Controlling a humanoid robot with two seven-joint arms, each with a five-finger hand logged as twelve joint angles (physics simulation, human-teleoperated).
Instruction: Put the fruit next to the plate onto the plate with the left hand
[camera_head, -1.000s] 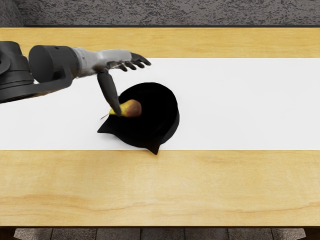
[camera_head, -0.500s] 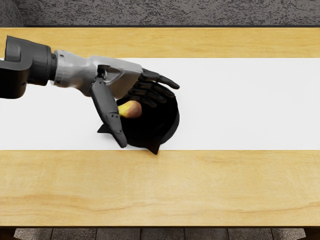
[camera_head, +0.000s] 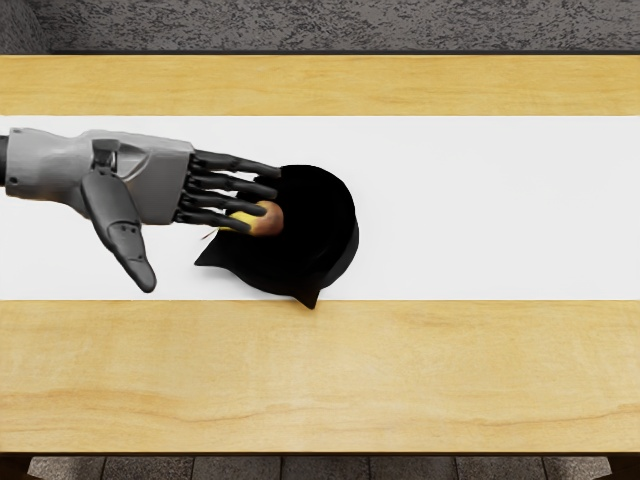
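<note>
Drawn back leftward, the left robot hand (camera_head: 150, 192), fingers apart, covers the pear (camera_head: 264, 219) on the plate (camera_head: 322, 235); placing looks done, so lift clear.

Black plate (camera_head: 322, 222); yellow-red fruit (camera_head: 267, 218); white strip (camera_head: 480, 200); wood-grain table (camera_head: 320, 380)

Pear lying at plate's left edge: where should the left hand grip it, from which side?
Probably across the wide belly of the pear, from above: it lies on its side at the plate edge, narrow end pointing left under the left hand, fingers open.
</note>
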